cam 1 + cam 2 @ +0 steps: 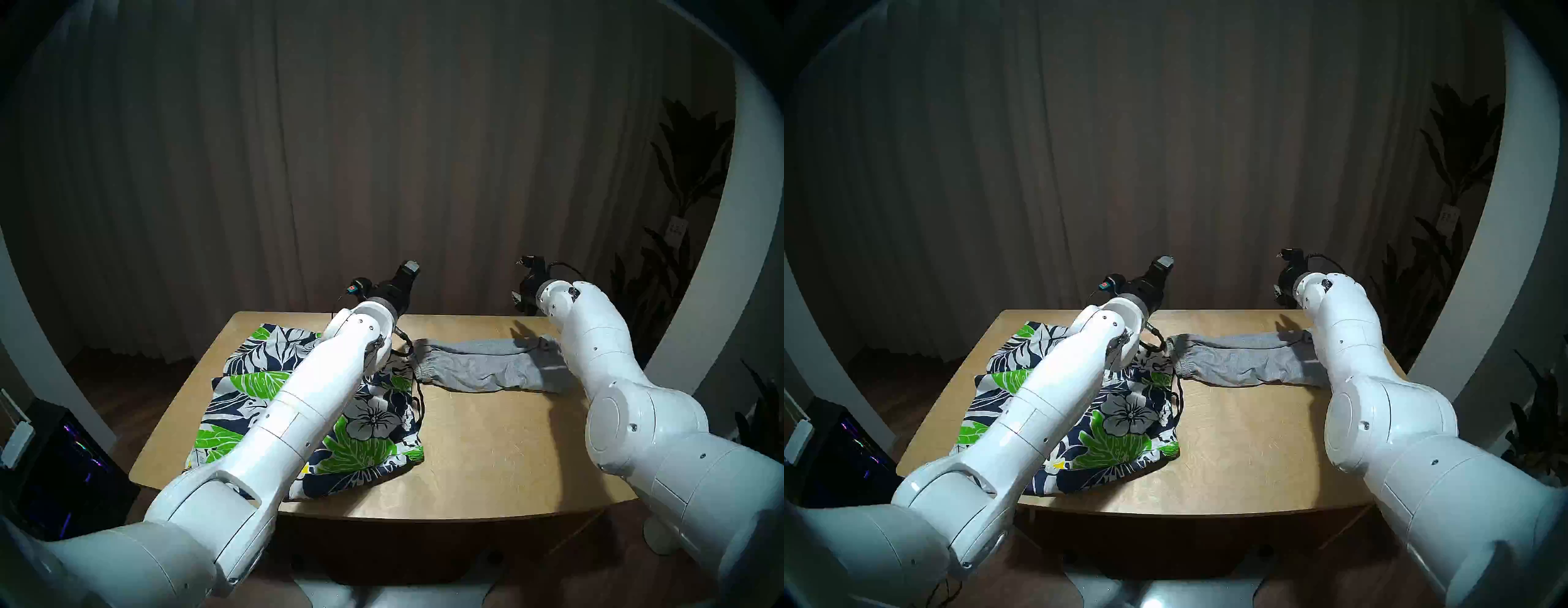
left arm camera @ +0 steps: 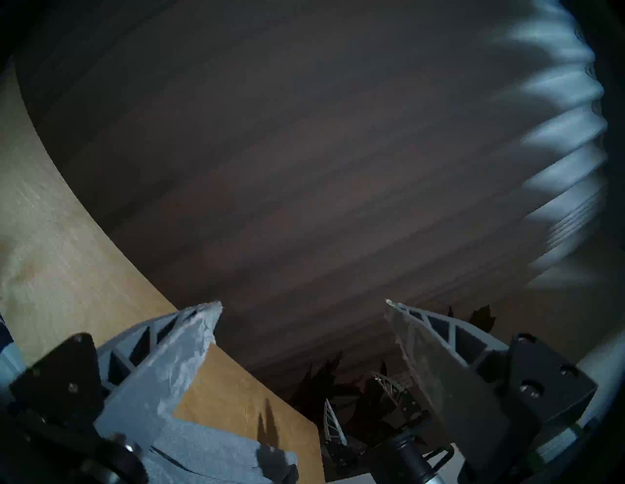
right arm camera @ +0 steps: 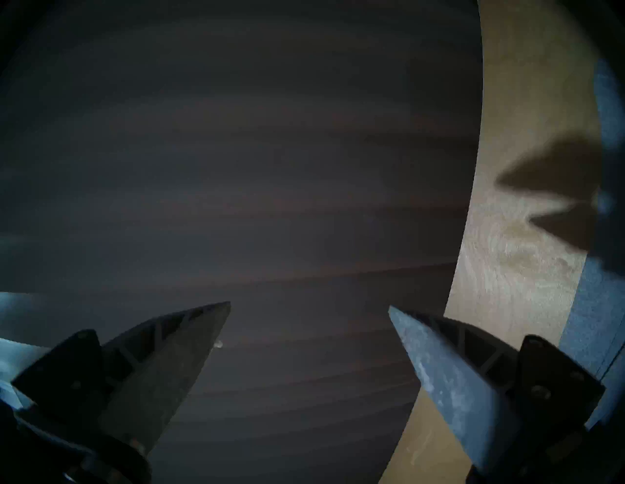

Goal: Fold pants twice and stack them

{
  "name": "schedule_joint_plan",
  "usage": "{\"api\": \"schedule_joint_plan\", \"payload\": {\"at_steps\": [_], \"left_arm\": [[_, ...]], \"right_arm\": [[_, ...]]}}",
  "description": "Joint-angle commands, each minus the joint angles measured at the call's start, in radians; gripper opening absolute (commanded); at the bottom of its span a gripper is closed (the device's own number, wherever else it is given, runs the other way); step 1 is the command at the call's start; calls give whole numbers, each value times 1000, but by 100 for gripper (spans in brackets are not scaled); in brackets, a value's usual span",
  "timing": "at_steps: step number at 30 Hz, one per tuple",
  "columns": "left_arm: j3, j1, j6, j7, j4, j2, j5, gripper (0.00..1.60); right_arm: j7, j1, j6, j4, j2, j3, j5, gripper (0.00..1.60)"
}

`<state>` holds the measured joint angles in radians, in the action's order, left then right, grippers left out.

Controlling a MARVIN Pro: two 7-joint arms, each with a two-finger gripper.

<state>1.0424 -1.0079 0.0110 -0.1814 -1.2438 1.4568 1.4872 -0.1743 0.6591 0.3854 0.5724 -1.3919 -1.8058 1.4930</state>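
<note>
Both grippers are seen with fingers spread wide and nothing held: the left gripper [image 2: 302, 304] and the right gripper [image 3: 309, 306] are raised over the far edge of the wooden table [image 1: 488, 446], pointed at the dark curtain [image 1: 382, 148]. The head views show the clothes. The floral shorts [image 1: 369, 429] are spread on the table's left half, partly hidden by the left arm; the grey shorts [image 1: 479, 369] are laid on its far right part, their waistband just beside the floral pair's drawstring. The left wrist view also catches the right gripper beyond the table's edge. No writing can be read
</note>
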Motion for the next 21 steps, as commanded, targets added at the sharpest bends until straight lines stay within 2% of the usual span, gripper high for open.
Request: {"api": "schedule_joint_plan", "payload": {"at_steps": [1,21], "left_arm": [[12,-29,6,38,-86,-35,-1,160],[85,-132,28,69,-209,-144,-3,160]], "right_arm": [[16,23,39,61,-21,8,8,160],[27,138,162,188,-83,53,46,160]]}}
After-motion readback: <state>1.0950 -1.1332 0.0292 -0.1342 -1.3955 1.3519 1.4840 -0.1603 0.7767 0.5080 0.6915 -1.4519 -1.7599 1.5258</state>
